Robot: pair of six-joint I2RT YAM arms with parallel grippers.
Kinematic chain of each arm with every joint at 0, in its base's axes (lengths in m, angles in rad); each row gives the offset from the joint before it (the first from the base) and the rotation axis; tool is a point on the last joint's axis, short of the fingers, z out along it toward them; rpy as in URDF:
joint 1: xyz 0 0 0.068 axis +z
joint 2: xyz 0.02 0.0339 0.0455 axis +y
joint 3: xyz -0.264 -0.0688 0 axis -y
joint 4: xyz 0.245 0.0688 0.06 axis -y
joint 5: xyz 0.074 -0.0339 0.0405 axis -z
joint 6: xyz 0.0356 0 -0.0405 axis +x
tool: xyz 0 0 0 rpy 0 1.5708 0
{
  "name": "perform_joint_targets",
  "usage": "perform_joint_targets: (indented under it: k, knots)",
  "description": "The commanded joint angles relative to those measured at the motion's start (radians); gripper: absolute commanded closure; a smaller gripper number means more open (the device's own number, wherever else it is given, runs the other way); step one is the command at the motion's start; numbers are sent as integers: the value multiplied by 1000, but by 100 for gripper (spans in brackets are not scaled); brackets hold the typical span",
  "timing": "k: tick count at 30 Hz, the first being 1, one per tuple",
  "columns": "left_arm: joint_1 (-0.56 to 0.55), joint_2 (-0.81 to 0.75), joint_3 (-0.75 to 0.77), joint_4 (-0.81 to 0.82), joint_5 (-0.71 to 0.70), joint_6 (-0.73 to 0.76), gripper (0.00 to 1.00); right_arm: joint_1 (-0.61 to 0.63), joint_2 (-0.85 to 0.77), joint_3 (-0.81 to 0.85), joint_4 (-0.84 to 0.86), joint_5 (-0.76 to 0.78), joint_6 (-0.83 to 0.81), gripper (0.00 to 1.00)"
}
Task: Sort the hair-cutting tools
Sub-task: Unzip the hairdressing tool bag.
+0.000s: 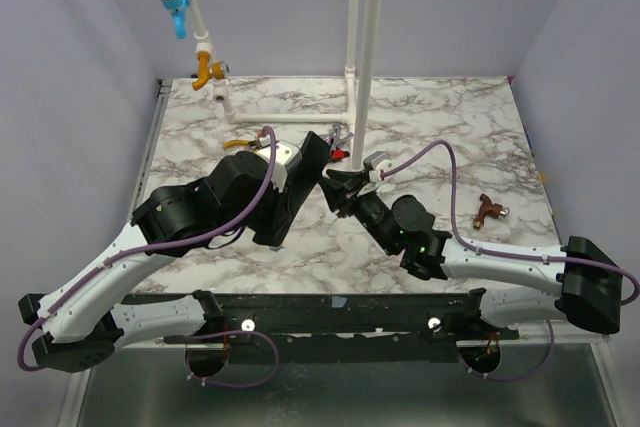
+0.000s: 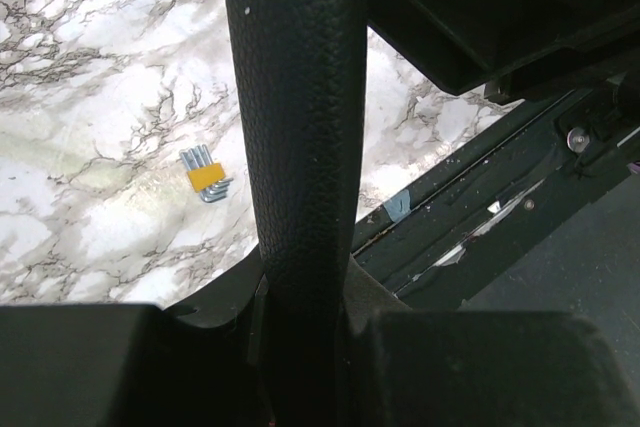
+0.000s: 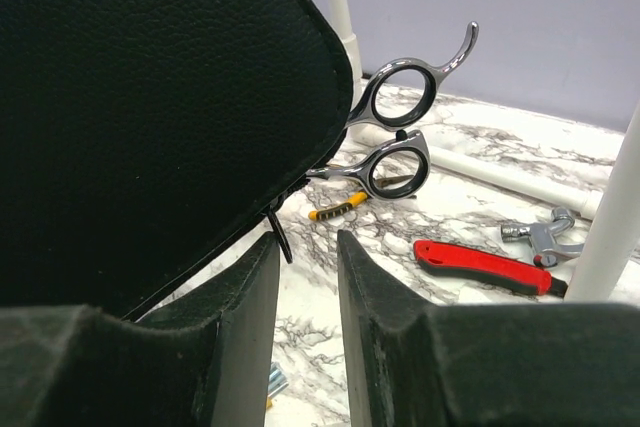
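Scene: Two robot arms meet over the middle of a marble-patterned counter [image 2: 100,97], a black leather-look case [image 3: 150,97] raised between them.
Left gripper [image 2: 305,322]: Clenched on the case, whose narrow black edge runs upright between its fingers.
Right gripper [image 3: 307,247]: Released; its jaws stand a little apart with nothing between them, just below the case's lower edge, where a small black pull hangs.
Scissors [image 3: 410,142]: Silver, lifted off the counter; both finger rings and a curved finger rest jut out past the case's right edge. The blades are hidden behind the case, and whether they sit inside it cannot be told.
On the counter beyond: A red-handled tool [image 3: 480,265] lies flat, a small silver fitting [image 3: 545,237] just beside its far end, yellow-handled pliers [image 3: 335,209] under the scissor rings.
Near the left arm: A set of hex keys in a yellow holder [image 2: 205,175] lies alone on the marble.
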Motion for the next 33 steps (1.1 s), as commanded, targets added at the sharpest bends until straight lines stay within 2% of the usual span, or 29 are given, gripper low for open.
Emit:
perform_joint_targets:
  k: [1,10,20,21,33]
  knots:
    - [-6,-29,-7,65,12,6,100,3,-2,17,28,24,1,68]
    - [-9,-38,-22,73,22,2,100,3,9,21,47,14,-1,68]
    - [-9,-52,-65,106,29,3,100,5,-24,-9,34,-33,-5,94]
    - [-8,-54,-69,112,30,3,100,4,-32,-12,25,-40,-10,99]
    - [-6,-133,-175,284,42,-14,100,5,-149,-27,-285,-113,-42,99]
